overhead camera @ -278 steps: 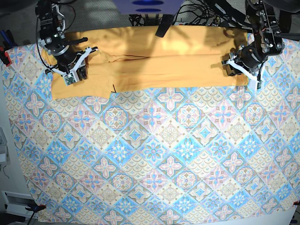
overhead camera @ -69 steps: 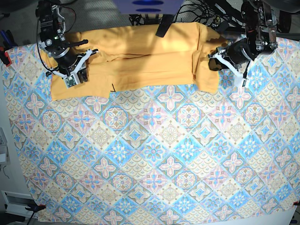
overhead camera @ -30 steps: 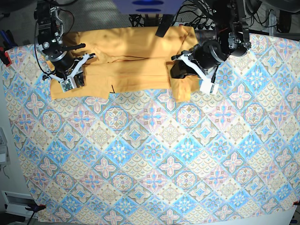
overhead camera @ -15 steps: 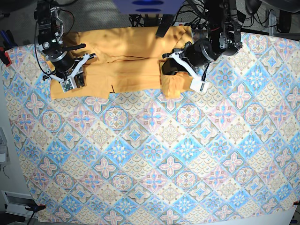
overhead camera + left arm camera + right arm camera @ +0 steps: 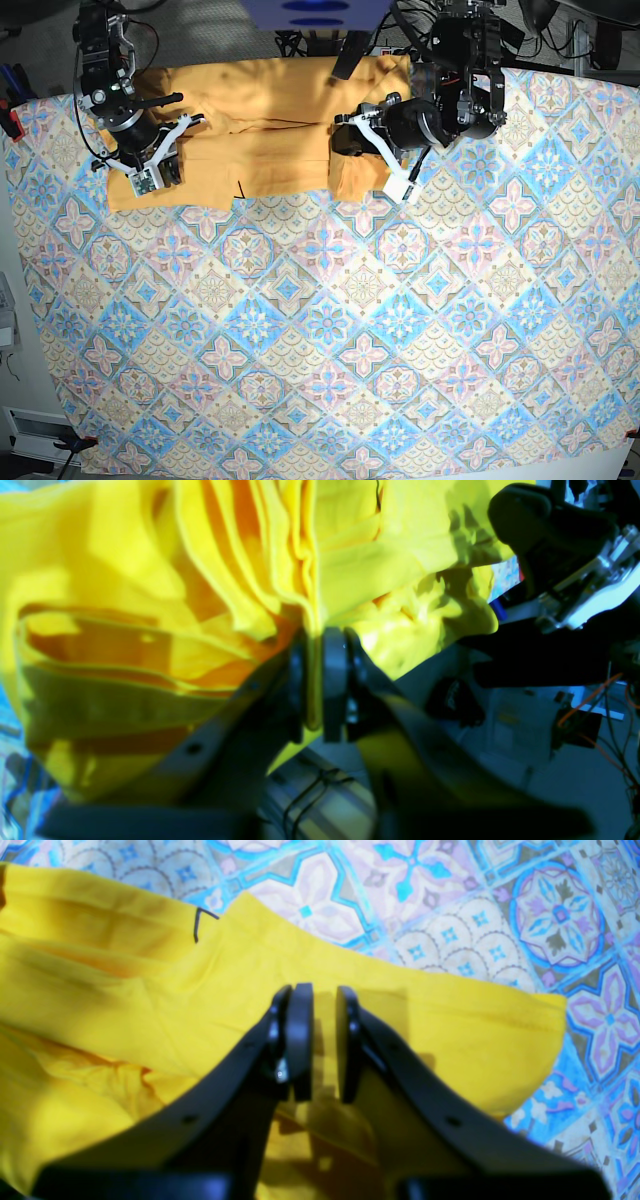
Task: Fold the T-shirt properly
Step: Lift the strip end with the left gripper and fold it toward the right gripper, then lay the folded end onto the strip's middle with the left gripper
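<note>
The yellow-orange T-shirt (image 5: 265,110) lies in a band along the table's far edge. My left gripper (image 5: 342,140) is shut on the shirt's right end, which is doubled back over the middle and hangs in a bunched fold. In the left wrist view the jaws (image 5: 315,680) pinch several layers of the T-shirt (image 5: 400,555). My right gripper (image 5: 163,162) is above the shirt's left end. In the right wrist view its jaws (image 5: 322,1040) stand slightly open above the T-shirt (image 5: 150,990).
The blue-pink tiled tablecloth (image 5: 330,330) covers the table. Cables and a dark mount (image 5: 350,45) lie behind the far edge. A short black thread (image 5: 197,922) marks the shirt's near hem. The right arm (image 5: 550,535) shows in the left wrist view.
My left gripper has carried the shirt's right end further left toward the middle, so the spread band is shorter. My right gripper has stayed in place above the left end.
</note>
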Available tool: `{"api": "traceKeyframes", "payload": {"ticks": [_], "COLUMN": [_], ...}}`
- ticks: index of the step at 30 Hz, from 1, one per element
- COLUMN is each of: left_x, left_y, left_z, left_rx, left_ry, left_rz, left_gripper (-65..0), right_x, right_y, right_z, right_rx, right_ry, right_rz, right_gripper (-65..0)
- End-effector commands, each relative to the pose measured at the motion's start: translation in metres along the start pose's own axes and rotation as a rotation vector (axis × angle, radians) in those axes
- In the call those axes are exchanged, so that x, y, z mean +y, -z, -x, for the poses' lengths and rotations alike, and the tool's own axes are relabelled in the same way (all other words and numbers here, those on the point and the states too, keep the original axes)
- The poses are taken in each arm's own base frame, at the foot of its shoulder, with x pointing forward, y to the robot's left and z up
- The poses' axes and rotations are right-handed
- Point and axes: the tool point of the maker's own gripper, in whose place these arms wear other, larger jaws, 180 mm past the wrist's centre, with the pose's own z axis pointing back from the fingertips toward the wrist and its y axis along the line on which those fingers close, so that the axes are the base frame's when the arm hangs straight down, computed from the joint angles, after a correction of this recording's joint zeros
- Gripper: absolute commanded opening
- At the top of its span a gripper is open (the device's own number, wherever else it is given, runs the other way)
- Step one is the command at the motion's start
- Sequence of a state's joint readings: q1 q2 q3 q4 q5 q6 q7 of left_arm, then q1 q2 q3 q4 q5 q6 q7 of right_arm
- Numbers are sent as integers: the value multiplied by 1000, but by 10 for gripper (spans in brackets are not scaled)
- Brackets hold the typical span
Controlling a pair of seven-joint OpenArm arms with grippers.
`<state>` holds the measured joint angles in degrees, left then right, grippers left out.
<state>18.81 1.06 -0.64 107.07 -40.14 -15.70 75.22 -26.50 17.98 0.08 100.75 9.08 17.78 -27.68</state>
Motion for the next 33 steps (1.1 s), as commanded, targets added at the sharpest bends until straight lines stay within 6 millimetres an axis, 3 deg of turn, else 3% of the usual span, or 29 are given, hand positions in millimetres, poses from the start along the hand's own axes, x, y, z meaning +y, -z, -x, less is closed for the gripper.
{"api": "traceKeyframes", "payload": {"ticks": [1,7,12,24,30,33], "left_x": [-5,-3,4,55,61,73], "left_y": [-4,-9,-16,-65,-61,-53], "left_z": [-4,-5,-7,-21,-21,-11], "left_rx": [-6,16,10,-77,-87,-70], "left_ry": [21,204,235,175,146,89], "left_rz": [19,42,30,-85,-91,-86], "left_gripper": [-530,-377,-281,-275,-274,-274], "right_x": [-5,0,2,1,2,1], "right_y": [-2,-1,0,0,1,1], "right_z": [-11,-12,-14,-14,-17,-17], "right_rx": [-40,-45,-52,-52,-58,-58], "right_ry": [-8,7,16,17,15,15], "right_rz": [7,4,1,4,2,5], "right_gripper": [-568,-568,-568,-568,-568,-568]}}
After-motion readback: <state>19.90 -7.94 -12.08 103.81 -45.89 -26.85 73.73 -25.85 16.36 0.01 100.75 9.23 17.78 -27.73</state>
